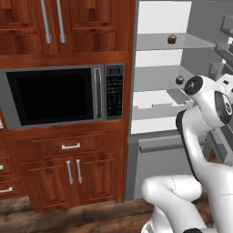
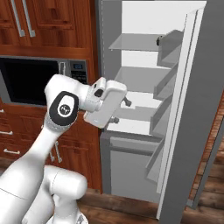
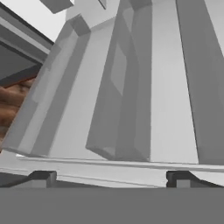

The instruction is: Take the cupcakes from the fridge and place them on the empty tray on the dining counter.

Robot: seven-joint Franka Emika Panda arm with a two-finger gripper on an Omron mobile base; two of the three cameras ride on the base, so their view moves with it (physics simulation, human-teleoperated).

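Left base view gives me the fridge [image 1: 182, 68] standing open so its glass shelves can be reached: one cupcake [image 1: 172, 39] on the upper shelf, another cupcake [image 1: 179, 80] below it. My gripper [image 3: 111, 177] hangs outside, jaws spread wide, holding nothing. The microwave [image 1: 63, 95] panel's writing is too small to read.
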